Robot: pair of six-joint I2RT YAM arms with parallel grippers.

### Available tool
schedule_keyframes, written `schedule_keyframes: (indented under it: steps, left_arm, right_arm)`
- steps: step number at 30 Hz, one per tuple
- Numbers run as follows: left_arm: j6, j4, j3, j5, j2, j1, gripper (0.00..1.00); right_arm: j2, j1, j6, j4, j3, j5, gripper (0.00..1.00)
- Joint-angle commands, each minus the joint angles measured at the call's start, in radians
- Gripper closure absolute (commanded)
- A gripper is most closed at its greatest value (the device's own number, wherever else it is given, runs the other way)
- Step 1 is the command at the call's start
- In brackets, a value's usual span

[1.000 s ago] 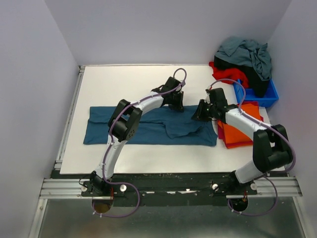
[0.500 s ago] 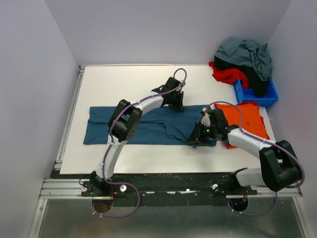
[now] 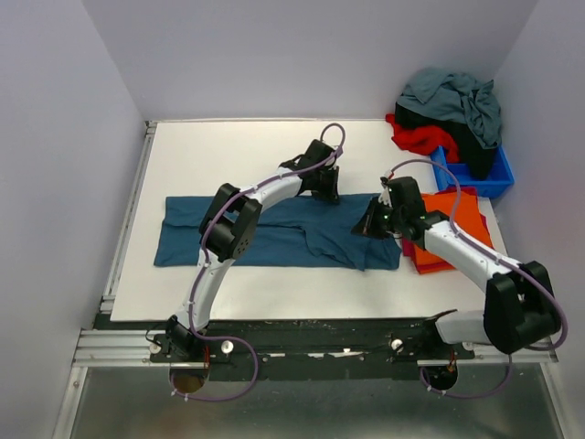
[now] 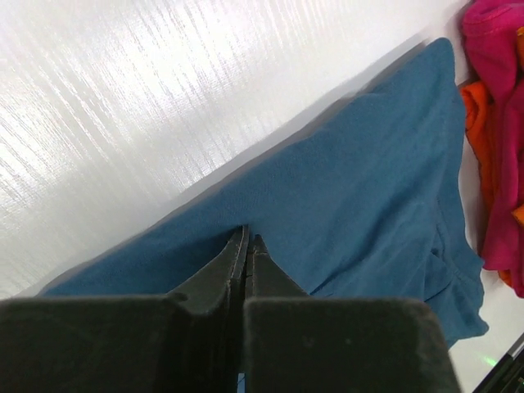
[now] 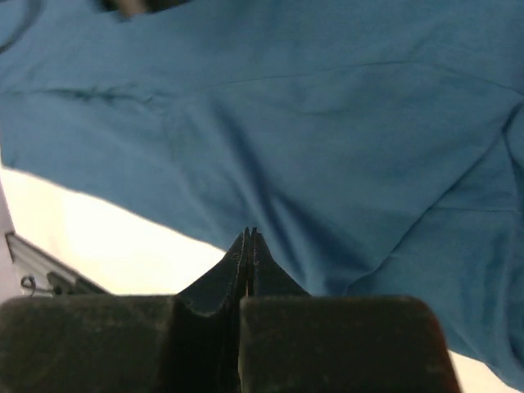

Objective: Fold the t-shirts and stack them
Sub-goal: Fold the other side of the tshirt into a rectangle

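Note:
A dark teal-blue t-shirt (image 3: 265, 233) lies spread flat across the middle of the table. My left gripper (image 3: 325, 188) is shut, and its tips rest on the shirt's far edge (image 4: 246, 235). My right gripper (image 3: 369, 226) is shut and empty. It hovers over the right part of the teal shirt (image 5: 327, 123), near the cloth's edge. Folded orange (image 3: 462, 219) and pink (image 3: 408, 245) shirts lie stacked at the right. They also show in the left wrist view (image 4: 499, 123). Grey-blue (image 3: 452, 96), black (image 3: 475, 146) and red (image 3: 422, 139) shirts are piled at the back right.
A small blue plastic bin (image 3: 489, 180) stands at the back right under the shirt pile. White walls close in the table on three sides. A metal rail (image 3: 128, 219) runs along the left edge. Bare white table (image 3: 228, 151) lies behind the teal shirt.
My right gripper swept down toward the near edge of the teal shirt, then came back up and right over its right part. The left arm has not moved.

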Motion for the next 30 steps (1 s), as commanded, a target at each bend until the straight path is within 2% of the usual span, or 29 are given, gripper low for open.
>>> schedule_keyframes:
  steps: [1, 4, 5, 7, 14, 18, 22, 25, 30]
  left_arm:
    - [0.006, -0.025, 0.033, -0.022, -0.108, 0.001, 0.84]
    - [-0.018, 0.003, -0.029, -0.05, -0.192, 0.001, 0.59]
    - [-0.026, 0.017, -0.053, -0.05, -0.225, 0.001, 0.54]
    - [-0.053, 0.034, -0.101, -0.056, -0.278, 0.001, 0.49]
    - [-0.15, 0.081, -0.481, -0.186, -0.556, -0.021, 0.5]
    - [-0.211, 0.074, -0.654, -0.226, -0.657, -0.038, 0.54]
    - [-0.288, 0.152, -0.811, -0.251, -0.734, -0.062, 0.57]
    - [-0.325, 0.199, -0.871, -0.266, -0.743, -0.078, 0.57]
    - [-0.331, 0.196, -0.863, -0.248, -0.679, -0.099, 0.58]
  right_arm:
    - [0.098, -0.009, 0.002, 0.001, 0.016, 0.153, 0.99]
    - [0.133, -0.009, -0.004, 0.041, 0.016, 0.178, 0.99]
    - [0.147, -0.009, -0.007, 0.047, 0.022, 0.186, 0.99]
    - [0.184, -0.01, -0.013, 0.046, 0.042, 0.198, 0.99]
    - [0.276, -0.019, -0.009, 0.052, 0.088, 0.245, 0.99]
    - [0.28, -0.021, -0.007, 0.081, 0.065, 0.297, 0.99]
    - [0.288, -0.021, 0.002, 0.11, 0.045, 0.31, 0.99]
    - [0.297, -0.021, 0.005, 0.096, 0.055, 0.319, 0.99]
    - [0.296, -0.021, 0.008, 0.093, 0.053, 0.318, 0.99]
